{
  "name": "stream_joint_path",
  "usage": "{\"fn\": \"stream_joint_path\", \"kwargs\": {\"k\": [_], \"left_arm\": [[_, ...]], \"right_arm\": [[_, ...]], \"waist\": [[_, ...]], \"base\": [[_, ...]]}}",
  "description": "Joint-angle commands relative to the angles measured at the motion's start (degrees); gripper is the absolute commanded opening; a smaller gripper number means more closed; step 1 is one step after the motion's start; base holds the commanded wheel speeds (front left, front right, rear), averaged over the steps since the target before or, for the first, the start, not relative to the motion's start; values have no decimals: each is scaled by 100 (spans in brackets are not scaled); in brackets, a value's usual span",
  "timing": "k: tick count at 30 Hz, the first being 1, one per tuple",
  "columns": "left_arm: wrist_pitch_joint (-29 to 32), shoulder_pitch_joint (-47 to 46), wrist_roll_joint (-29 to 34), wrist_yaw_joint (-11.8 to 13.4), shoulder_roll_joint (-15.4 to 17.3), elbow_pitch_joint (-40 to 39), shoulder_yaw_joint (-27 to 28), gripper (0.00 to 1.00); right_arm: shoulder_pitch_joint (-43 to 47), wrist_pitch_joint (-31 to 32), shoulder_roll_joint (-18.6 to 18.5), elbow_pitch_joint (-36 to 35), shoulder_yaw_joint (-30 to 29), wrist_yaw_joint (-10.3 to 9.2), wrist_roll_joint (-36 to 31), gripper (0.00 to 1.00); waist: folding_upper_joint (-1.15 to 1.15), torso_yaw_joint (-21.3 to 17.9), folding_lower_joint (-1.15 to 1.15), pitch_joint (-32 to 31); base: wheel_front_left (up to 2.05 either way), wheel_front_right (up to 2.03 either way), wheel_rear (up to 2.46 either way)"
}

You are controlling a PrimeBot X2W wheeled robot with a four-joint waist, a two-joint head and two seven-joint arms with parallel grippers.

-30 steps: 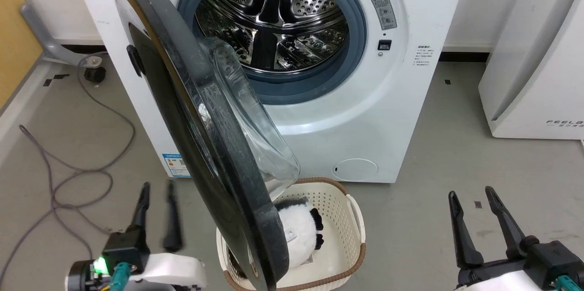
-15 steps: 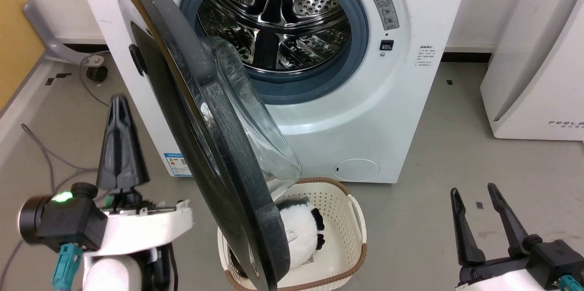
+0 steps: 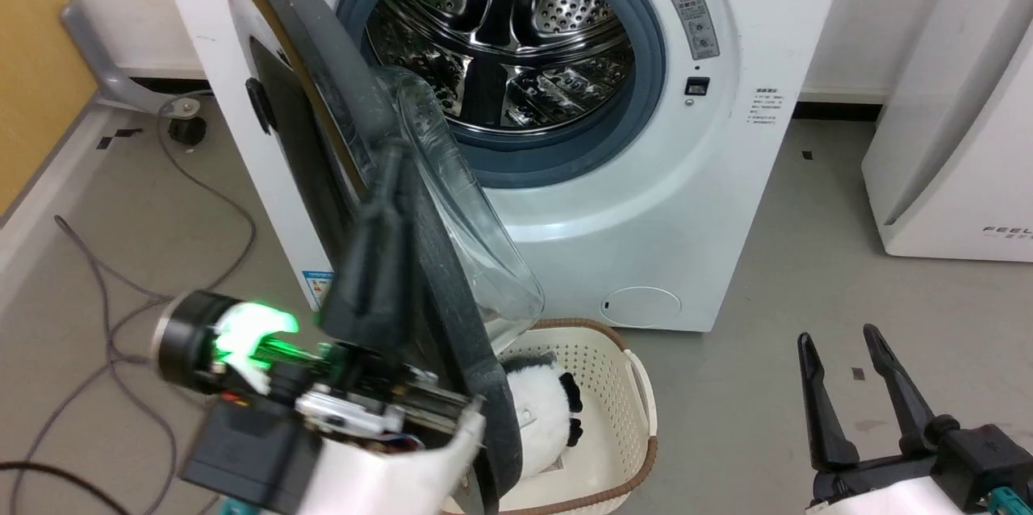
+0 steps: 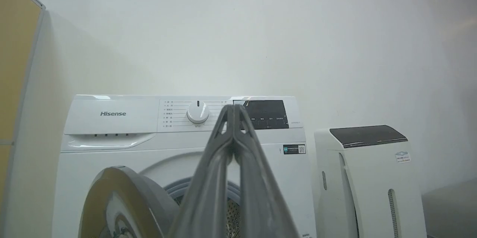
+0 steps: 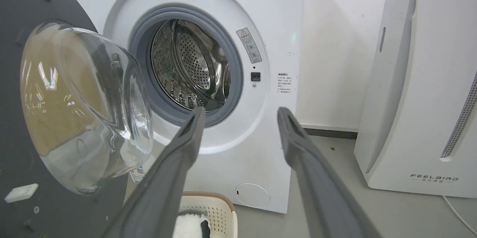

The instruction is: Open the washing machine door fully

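The white washing machine (image 3: 646, 200) stands ahead with its steel drum (image 3: 500, 39) exposed. The washing machine door (image 3: 323, 95), a black disc with a clear glass bowl (image 3: 468, 224), hangs partly open, edge-on to me, hinged at the left. My left gripper (image 3: 391, 156) is raised in front of the door's rim, blurred; whether it touches is unclear. In the left wrist view its fingers (image 4: 235, 106) are pressed together on nothing, above the door (image 4: 111, 193). My right gripper (image 3: 835, 335) stands open at the lower right, apart from the door (image 5: 15, 81).
A cream basket (image 3: 621, 386) holding a black-and-white plush toy (image 3: 541, 410) sits on the floor under the door's lower edge. Grey cables (image 3: 105, 297) loop across the floor at left. A white FEELBIRD appliance (image 3: 952, 136) stands at right.
My left arm has risen and swung right, from left of the door to in front of its rim, and its fingers closed. The camera shifted slightly. Door and right gripper look unchanged.
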Motion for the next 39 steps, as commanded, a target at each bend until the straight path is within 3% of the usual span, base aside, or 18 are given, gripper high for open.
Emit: {"fn": "stream_joint_path", "kwargs": {"k": [1,19,29,39], "left_arm": [[-30,-79,48,-23,9,-32,-60,0],[-31,336,383,-418,73,582,-1814,0],[-31,689,334,-405,180,1637,-1971,0],[-31,826,146,-256,118,2383,-1696,0]], "right_arm": [[68,-25,26,6,-2,5,38,100],[67,-25,26,72,-30,5,57,100],[46,-25,26,131,-8,5,103,100],[24,-25,26,184,-40,5,102,100]], "waist": [[0,19,0,-5],[0,262,0,-15],[0,324,0,47],[0,379,0,119]], "base": [[0,0,0],[0,0,0],[0,0,0],[0,0,0]]}}
